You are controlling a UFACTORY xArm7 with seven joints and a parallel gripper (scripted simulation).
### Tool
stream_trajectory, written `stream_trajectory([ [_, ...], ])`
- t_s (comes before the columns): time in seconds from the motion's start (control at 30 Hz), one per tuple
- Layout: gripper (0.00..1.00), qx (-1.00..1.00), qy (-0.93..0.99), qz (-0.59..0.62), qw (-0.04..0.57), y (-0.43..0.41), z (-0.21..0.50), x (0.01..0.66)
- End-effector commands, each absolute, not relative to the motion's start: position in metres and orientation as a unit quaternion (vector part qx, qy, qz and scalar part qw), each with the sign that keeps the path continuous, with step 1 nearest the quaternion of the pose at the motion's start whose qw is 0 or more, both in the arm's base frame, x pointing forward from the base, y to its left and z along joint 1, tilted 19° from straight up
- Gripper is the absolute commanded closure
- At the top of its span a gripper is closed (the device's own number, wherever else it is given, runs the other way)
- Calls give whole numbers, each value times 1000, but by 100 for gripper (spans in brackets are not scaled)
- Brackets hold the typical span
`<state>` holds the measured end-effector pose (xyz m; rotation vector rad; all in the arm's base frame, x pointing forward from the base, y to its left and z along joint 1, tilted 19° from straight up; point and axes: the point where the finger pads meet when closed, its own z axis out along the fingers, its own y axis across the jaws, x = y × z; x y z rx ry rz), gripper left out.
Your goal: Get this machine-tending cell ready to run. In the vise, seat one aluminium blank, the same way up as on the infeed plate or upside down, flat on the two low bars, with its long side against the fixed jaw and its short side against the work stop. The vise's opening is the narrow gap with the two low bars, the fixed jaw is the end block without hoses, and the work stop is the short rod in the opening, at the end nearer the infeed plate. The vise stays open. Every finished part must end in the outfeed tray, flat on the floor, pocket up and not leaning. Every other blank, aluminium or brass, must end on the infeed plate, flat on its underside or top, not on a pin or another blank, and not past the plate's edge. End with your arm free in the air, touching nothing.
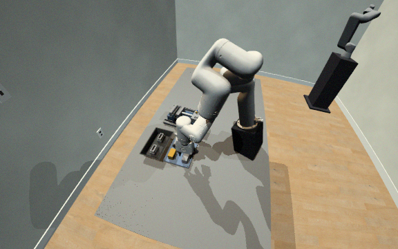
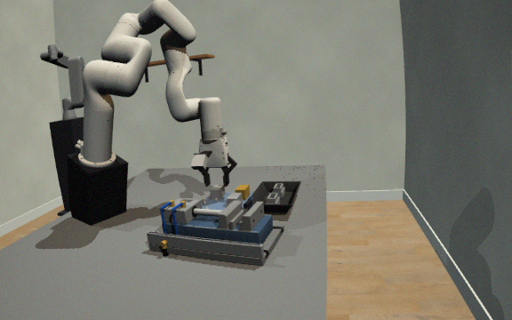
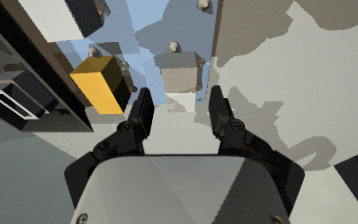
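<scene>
In the wrist view, left to right, the outfeed tray [image 3: 30,102] lay at the far left, the brass blank [image 3: 97,85] stood ahead and left of the gripper [image 3: 181,111], and the aluminium blank [image 3: 180,77] sat on the blue infeed plate [image 3: 150,20] just ahead, roughly centred between the fingers. The gripper hung above the plate with its jaws parted and grasping nothing. To pick well, I judged it should descend straight, straddle the aluminium blank squarely clear of the locating pins [image 3: 174,46], and close evenly.
</scene>
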<state>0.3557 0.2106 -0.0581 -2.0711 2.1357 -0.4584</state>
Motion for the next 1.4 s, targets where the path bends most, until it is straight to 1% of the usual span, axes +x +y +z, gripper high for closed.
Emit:
stream_trajectory([
  [0.0,31,-687,708,-152,67,211,-58,356],
  [1.37,31,-687,708,-152,67,210,-72,361],
])
